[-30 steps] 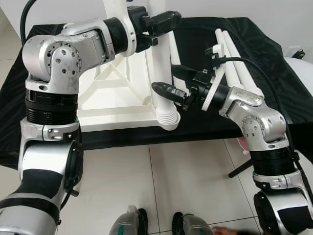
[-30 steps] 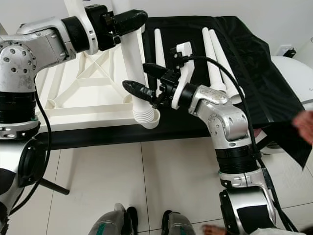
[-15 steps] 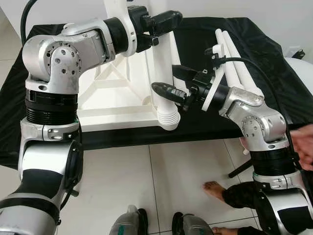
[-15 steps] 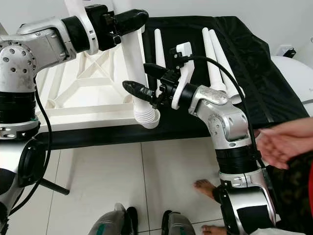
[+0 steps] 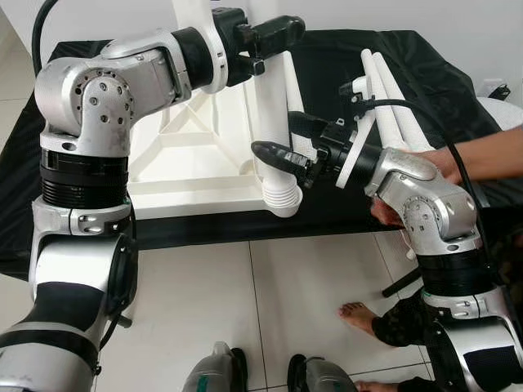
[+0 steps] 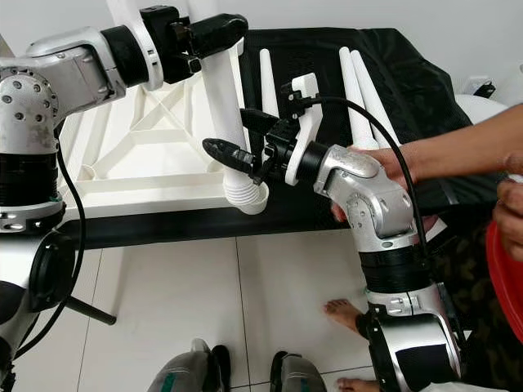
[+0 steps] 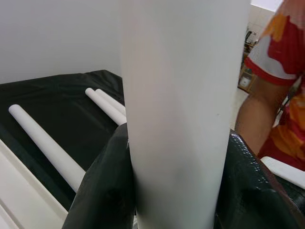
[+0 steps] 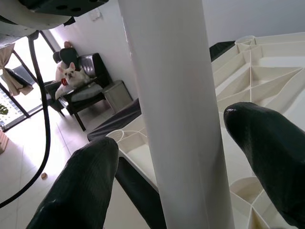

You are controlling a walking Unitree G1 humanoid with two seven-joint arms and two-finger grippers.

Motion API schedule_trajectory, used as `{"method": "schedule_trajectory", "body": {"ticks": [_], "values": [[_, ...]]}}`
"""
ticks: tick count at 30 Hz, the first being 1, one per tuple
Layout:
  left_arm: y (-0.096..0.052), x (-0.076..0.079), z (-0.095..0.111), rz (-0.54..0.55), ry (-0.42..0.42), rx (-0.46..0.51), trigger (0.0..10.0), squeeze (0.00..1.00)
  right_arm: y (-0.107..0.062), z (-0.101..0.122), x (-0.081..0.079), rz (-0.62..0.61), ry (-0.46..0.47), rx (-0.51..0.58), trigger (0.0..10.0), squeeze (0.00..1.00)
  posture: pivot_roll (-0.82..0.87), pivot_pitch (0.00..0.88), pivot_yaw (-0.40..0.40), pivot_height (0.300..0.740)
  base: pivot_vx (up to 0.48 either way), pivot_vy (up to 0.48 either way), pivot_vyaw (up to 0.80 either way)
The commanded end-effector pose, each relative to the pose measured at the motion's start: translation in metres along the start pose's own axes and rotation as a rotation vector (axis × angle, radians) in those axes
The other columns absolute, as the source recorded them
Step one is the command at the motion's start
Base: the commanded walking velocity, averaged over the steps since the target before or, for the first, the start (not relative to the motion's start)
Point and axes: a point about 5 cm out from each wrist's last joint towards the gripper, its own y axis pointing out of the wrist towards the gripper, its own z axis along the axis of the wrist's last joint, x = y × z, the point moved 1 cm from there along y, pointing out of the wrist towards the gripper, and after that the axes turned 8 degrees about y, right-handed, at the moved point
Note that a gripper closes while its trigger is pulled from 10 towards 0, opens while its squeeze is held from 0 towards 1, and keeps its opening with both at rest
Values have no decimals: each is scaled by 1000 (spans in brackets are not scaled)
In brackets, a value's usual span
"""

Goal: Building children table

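The white table top (image 5: 188, 155) lies upside down on the black-covered table. A white leg (image 5: 268, 98) stands upright at its near right corner, ribbed end (image 5: 282, 198) at the socket. My left gripper (image 5: 274, 37) is shut on the leg's upper part; in the left wrist view the black fingers (image 7: 105, 191) press both sides of the leg (image 7: 181, 105). My right gripper (image 5: 278, 135) is open lower down, its fingers (image 8: 81, 186) straddling the leg (image 8: 181, 119) with a gap on one side.
Three spare white legs (image 6: 359, 82) lie on the black cloth (image 5: 458, 90) behind my right arm. A person stands at the right, one hand (image 6: 392, 163) on my right forearm, a bare foot (image 5: 359, 314) on the tiled floor near my feet.
A person's hand has reached in from the right and now rests on my right forearm. Both grippers and the leg have barely moved.
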Motion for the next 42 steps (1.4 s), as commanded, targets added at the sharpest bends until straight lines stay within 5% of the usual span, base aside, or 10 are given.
{"method": "schedule_trajectory", "body": {"ticks": [1,42], "values": [[-2,10,5,-119,22,29,10000,0,-2,1,-2,6,-10,6,10000,0,-38,128,-6,740,0,0,0],[-2,11,6,-130,16,27,10000,0,-2,1,0,-3,-21,19,10000,0,-37,132,1,740,0,0,0]]}}
